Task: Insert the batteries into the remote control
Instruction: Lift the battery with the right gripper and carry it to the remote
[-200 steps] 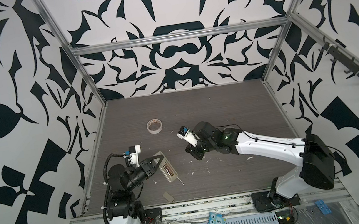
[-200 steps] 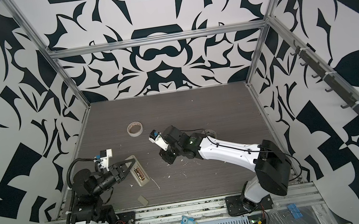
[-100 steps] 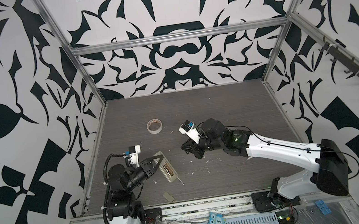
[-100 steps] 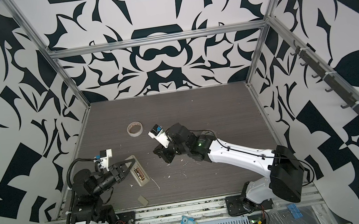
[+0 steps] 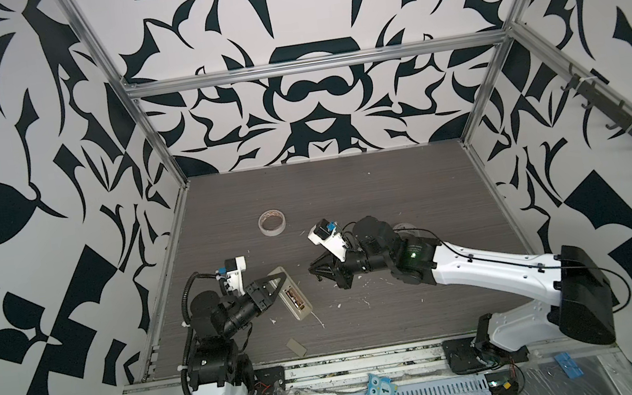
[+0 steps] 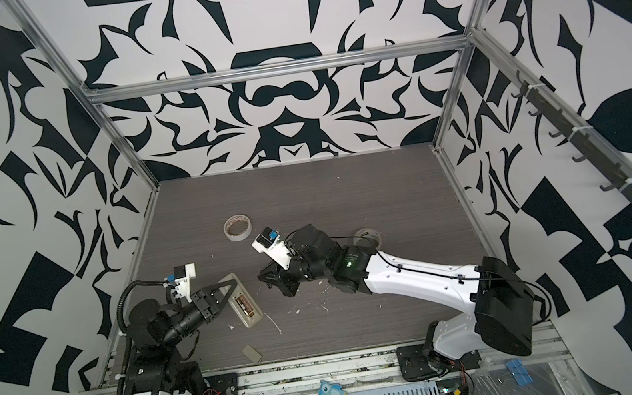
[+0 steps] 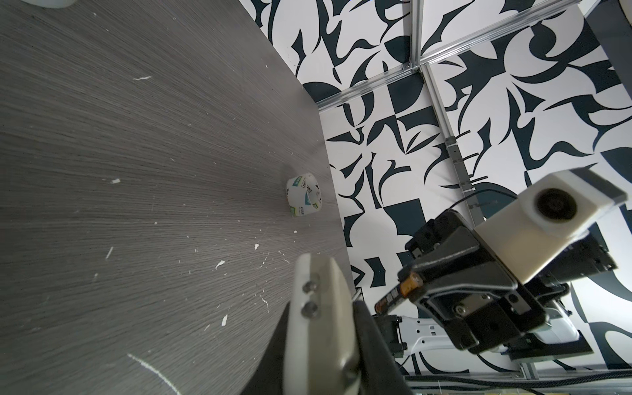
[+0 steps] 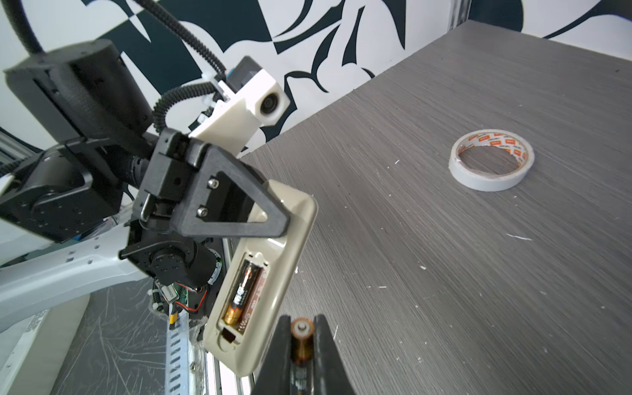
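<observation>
Left gripper (image 5: pixel 278 287) clamps the stiff remote control (image 5: pixel 302 313) by one end, lower left in both top views. Right gripper (image 5: pixel 316 270) pinches a light, slick battery (image 8: pixel 301 343) across its barrel. The spare slot looks empty, probably.

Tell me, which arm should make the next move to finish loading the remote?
Right. The right gripper holds the second battery near the empty slot in the remote; the left gripper is occupied holding that remote, first battery already seated.

Tape roll (image 5: pixel 272 222) on grey table (image 5: pixel 346 186)
</observation>
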